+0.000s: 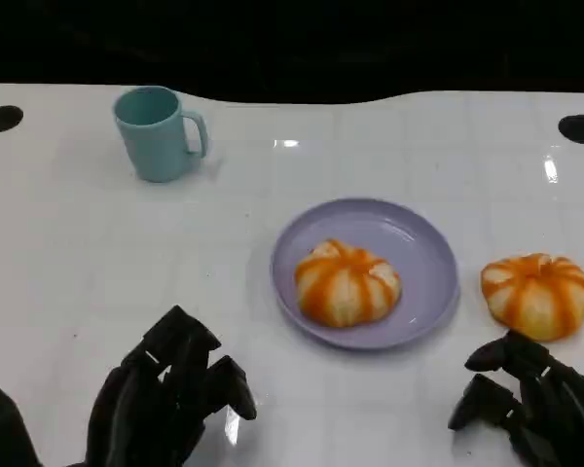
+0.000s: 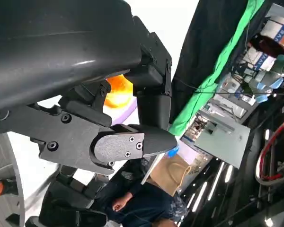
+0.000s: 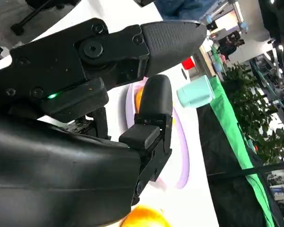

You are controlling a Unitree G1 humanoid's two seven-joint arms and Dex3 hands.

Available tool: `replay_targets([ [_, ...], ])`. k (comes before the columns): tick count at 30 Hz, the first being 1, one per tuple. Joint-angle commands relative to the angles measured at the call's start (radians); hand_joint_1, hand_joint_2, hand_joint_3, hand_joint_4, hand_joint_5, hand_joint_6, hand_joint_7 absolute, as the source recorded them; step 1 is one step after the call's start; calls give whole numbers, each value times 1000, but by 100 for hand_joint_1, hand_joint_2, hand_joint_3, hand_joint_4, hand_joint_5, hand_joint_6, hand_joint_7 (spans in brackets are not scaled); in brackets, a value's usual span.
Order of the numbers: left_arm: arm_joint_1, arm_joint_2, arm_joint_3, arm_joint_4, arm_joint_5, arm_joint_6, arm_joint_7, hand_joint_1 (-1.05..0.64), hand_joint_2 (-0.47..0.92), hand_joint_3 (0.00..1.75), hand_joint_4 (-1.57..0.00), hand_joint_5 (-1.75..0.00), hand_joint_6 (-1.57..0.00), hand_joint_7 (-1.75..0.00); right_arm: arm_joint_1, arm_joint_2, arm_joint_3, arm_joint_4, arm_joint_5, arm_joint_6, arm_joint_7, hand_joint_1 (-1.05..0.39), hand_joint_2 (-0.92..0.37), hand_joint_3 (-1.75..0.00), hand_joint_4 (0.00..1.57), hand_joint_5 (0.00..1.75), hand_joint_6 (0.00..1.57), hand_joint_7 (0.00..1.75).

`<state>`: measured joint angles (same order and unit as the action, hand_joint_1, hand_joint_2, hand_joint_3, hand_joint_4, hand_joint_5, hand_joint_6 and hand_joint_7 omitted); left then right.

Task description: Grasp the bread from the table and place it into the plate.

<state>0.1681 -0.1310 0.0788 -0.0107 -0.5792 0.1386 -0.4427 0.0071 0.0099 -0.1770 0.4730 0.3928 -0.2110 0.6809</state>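
I count two orange-striped bread rolls: the roll on the plate (image 1: 346,282) and the roll on the table (image 1: 536,295). There is one lavender plate (image 1: 423,243), one teal mug (image 1: 159,133), and two dark holes (both far corners), the left hole (image 1: 1,119) and the right hole (image 1: 580,128).

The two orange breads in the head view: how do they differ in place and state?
The bread on the plate lies inside the purple plate; the bread on the table lies on the white table, outside the plate, just beyond the right hand. Both are round, orange and white striped, and unheld.
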Motion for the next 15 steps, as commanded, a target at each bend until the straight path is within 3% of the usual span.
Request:
replay_targets([
  [1, -4, 8, 6, 8, -4, 1, -5, -50, 92, 45, -78, -175, -52, -175, 5, -17, -4, -3, -9, -21, -12, -53, -92, -25, 64, 152, 59, 121],
  [15, -34, 23, 8, 37, -3, 11, -24, -51, 92, 43, -79, -175, -52, -175, -19, -23, -11, 28, 4, -18, 8, -54, -92, -25, 64, 153, 57, 124],
])
